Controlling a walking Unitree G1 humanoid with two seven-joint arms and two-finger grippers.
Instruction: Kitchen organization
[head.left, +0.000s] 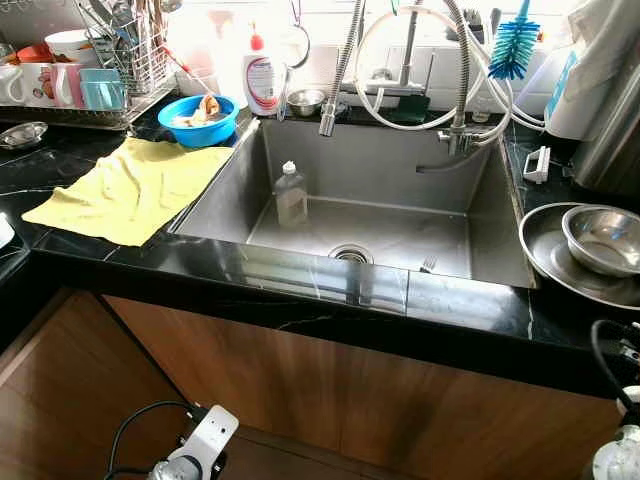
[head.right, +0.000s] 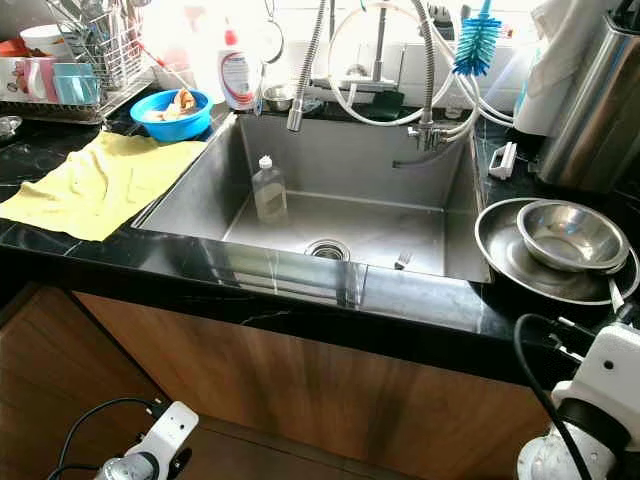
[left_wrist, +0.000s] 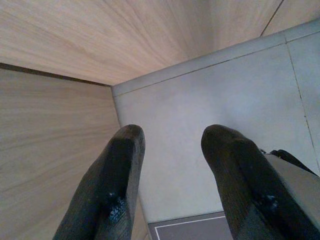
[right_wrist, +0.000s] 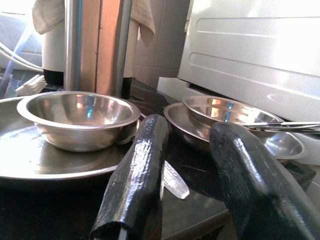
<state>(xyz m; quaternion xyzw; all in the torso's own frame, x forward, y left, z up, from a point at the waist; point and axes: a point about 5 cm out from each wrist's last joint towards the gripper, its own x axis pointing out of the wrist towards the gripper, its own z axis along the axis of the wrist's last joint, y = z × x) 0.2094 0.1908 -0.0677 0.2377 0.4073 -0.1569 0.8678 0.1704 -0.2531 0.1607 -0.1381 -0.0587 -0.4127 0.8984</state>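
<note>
A steel sink (head.left: 230, 200) is set in the black marble counter (head.left: 300, 290). A clear bottle (head.left: 291, 195) stands upright in the basin, and a fork (head.left: 428, 265) lies near its front wall. To the right a steel bowl (head.left: 603, 238) rests on a wide steel plate (head.left: 545, 250). My right gripper (right_wrist: 192, 127) is open at counter height, just short of that bowl (right_wrist: 80, 117), holding nothing. My left gripper (left_wrist: 172, 137) hangs low beside the wooden cabinet, open and empty, pointing at the floor.
A yellow cloth (head.left: 130, 185) is spread left of the sink, with a blue bowl (head.left: 198, 120) and a dish rack (head.left: 120, 70) of mugs behind it. A soap bottle (head.left: 263, 78), small steel bowl (head.left: 305, 100), faucet hoses and blue brush (head.left: 515, 45) line the back. More steel bowls (right_wrist: 225, 112) sit by a white appliance (right_wrist: 250, 45).
</note>
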